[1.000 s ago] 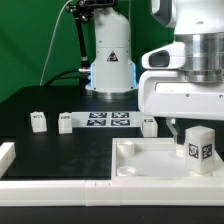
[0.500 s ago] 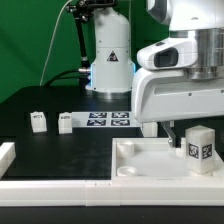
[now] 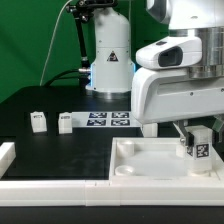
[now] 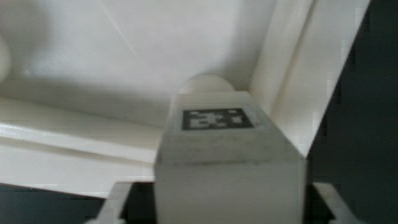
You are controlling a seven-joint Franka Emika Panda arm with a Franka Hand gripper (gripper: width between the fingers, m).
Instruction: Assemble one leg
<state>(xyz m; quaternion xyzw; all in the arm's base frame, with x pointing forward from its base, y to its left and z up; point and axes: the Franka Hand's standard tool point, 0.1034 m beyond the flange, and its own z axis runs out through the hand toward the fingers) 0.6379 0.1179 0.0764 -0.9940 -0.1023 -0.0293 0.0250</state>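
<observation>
Currently my gripper [image 3: 196, 132] is clamped on the leg [image 3: 199, 150], which stands upright low in the tray [image 3: 140, 165]; I can't tell whether it touches. The tray's raised wall runs close beside it. Farther out lie the marker board [image 3: 105, 120], a white block [image 3: 65, 123] and a second white block [image 3: 38, 121].

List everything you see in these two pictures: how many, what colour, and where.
small white plastic block-shaped leg: one, white with black-and-white tag, held over the tray at the exterior view's right
small white loose blocks: two, white, on the table at the exterior view's left of the marker board; a third shows partly behind the arm
big white square tray: one, white, front right
marker board: one, white with black tags, mid-table
black table: one
robot arm: one, white, upper right
gripper: one, shut on the leg
</observation>
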